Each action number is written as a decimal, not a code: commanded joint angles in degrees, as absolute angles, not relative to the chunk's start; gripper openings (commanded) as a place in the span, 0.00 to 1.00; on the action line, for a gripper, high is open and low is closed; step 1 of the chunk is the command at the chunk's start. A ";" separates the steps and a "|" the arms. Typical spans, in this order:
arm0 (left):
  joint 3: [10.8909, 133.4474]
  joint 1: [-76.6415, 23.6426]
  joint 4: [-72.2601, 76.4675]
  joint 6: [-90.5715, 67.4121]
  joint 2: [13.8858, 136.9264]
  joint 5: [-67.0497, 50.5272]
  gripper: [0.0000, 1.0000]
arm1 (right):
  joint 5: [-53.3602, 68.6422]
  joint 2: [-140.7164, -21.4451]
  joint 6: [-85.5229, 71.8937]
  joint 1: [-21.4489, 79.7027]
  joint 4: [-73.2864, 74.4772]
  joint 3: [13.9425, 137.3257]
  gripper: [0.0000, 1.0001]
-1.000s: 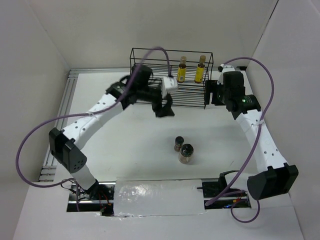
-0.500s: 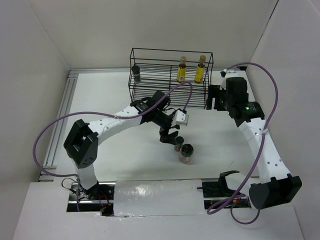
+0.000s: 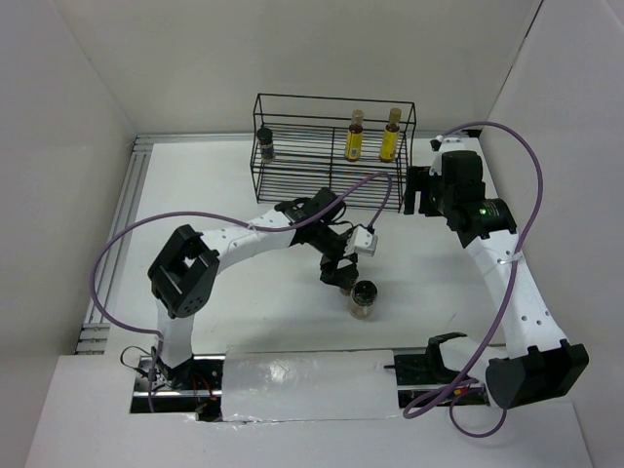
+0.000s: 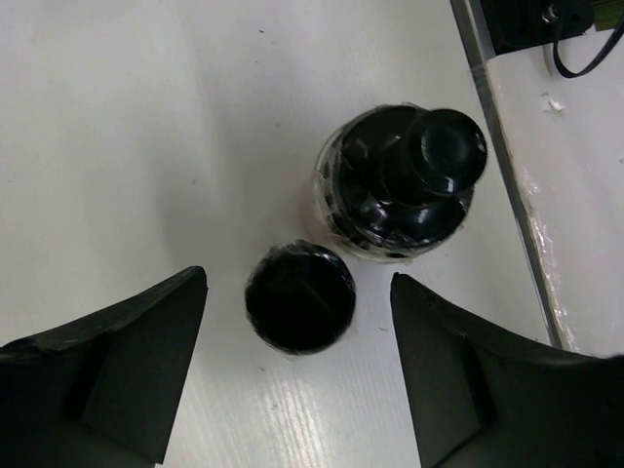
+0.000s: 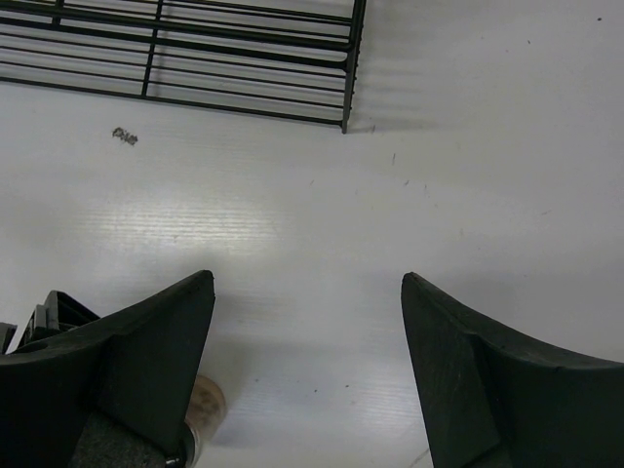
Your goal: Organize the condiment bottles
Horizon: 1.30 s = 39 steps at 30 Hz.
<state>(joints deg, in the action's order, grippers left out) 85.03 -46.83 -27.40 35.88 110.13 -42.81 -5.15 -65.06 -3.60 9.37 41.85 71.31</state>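
In the left wrist view a short dark-lidded jar (image 4: 299,296) stands on the table between the fingers of my open left gripper (image 4: 297,283), with gaps on both sides. The fatter black-lidded jar (image 4: 390,185) stands right beside it. From above, the left gripper (image 3: 339,272) covers the short jar, and the fat jar (image 3: 363,298) shows just to its right. Two slim yellow bottles (image 3: 355,137) (image 3: 391,137) and another dark-lidded jar (image 3: 264,144) stand in the wire rack (image 3: 292,175). My right gripper (image 3: 417,192) hangs open and empty by the rack's right end.
The black wire rack (image 5: 244,58) stands at the back of the white table, its corner visible in the right wrist view. White walls enclose the table on both sides. A foil-like sheet (image 3: 307,382) lies at the near edge between the arm bases.
My left arm has come away from the rack, leaving a dark-lidded jar at its left end, and has dropped over the short jar on the table. The right arm has hardly moved.
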 commanded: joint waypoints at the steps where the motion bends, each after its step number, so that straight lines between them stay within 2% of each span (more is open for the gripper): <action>1: 88.85 -47.28 -24.87 35.60 111.71 -42.80 0.87 | -5.71 -63.98 -2.73 8.96 42.71 71.81 0.84; 5: 88.60 -47.29 -25.22 35.42 111.97 -42.80 0.77 | -6.06 -64.07 -2.55 8.88 42.89 71.98 0.84; 6: 88.51 -47.29 -25.22 35.42 111.89 -42.19 0.69 | -6.15 -63.90 -2.55 8.88 42.98 71.98 0.84; 9: 87.37 -47.29 -25.31 35.51 111.45 -42.01 0.56 | -6.33 -63.98 -2.55 8.88 43.06 71.98 0.84; 11: 86.58 -47.29 -25.75 35.95 110.75 -42.27 0.56 | -6.50 -63.98 -2.46 8.88 42.98 71.98 0.84; 15: 83.24 -47.29 -23.83 37.44 108.90 -43.15 0.72 | -6.59 -64.16 -2.37 8.88 42.89 72.16 0.84; 17: 83.23 -47.37 -23.38 37.27 108.72 -43.15 0.72 | -6.68 -64.51 -2.37 8.70 42.80 72.51 0.84; 19: 84.55 -47.37 -24.16 36.48 109.59 -42.98 0.67 | -6.59 -64.77 -2.46 8.70 42.89 72.95 0.84; 22: 86.30 -47.37 -25.83 35.69 110.56 -43.50 0.56 | -6.77 -64.69 -2.46 8.70 43.07 73.39 0.84; 23: 86.57 -47.46 -25.75 35.16 110.57 -43.42 0.45 | -6.94 -64.60 -2.55 8.70 43.15 73.56 0.84; 25: 87.10 -47.20 -25.32 32.71 109.87 -43.33 0.31 | -7.29 -64.34 -2.46 8.70 43.24 73.48 0.84; 26: 87.19 -47.20 -24.62 31.91 109.52 -42.90 0.16 | -7.21 -64.25 -2.55 8.70 43.07 73.39 0.84; 28: 87.80 -47.11 -23.82 28.41 108.29 -41.67 0.00 | -7.21 -63.98 -2.72 8.70 42.89 72.95 0.84; 34: 96.14 -43.70 -28.02 12.71 106.79 -27.62 0.00 | -7.03 -64.16 -3.95 8.70 41.84 71.98 0.84; 35: 99.81 -42.99 -31.34 7.61 106.70 -22.64 0.00 | -7.21 -63.99 -4.22 8.53 41.49 71.63 0.84; 39: 110.46 -38.77 -41.44 -2.42 106.35 -16.97 0.00 | -7.73 -63.81 -6.15 8.53 39.64 71.19 0.85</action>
<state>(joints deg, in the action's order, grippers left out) 103.02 -42.04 -34.11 10.28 110.89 -24.40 -6.76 -65.06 -4.27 9.06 41.58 71.24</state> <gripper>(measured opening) 0.562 0.844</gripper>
